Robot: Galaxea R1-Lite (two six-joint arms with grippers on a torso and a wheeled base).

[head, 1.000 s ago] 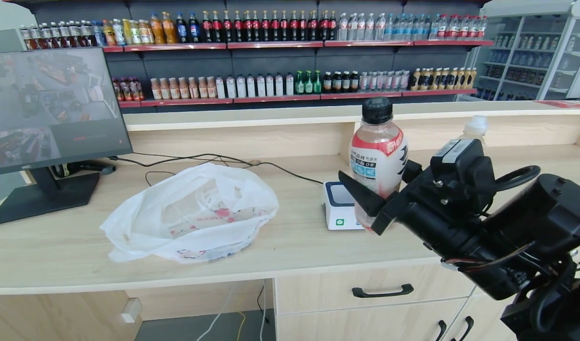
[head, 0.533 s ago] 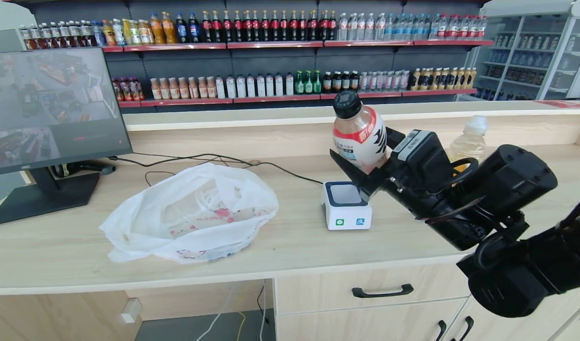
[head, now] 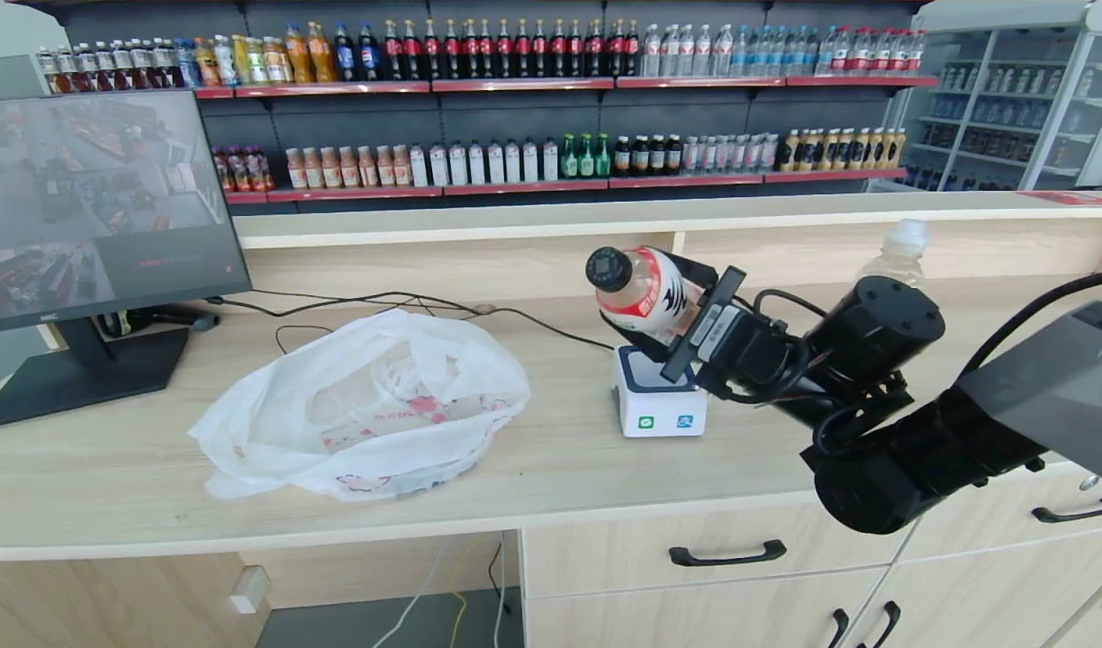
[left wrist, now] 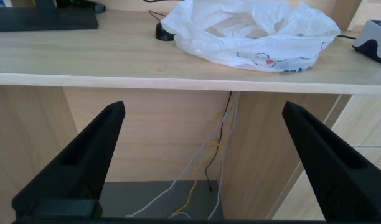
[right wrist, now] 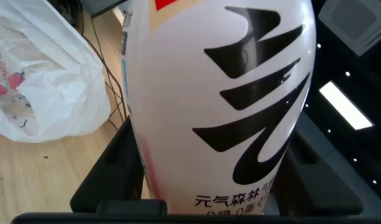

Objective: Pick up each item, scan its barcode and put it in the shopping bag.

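One tilted bottle (head: 645,292) is being clamped between the fingers (right wrist: 106,174) of the right gripper (head: 666,306) just above the scanner (head: 656,400). Left of the scanner, the shopping bag (head: 371,405) is being carried by the desk (head: 560,468). The left gripper (left wrist: 203,106) is being presented with fingers wide.

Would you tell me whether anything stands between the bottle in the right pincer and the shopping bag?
Nothing visible does. The bottle, shut in the right pincer above the scanner, has only bare counter between it and the shopping bag.
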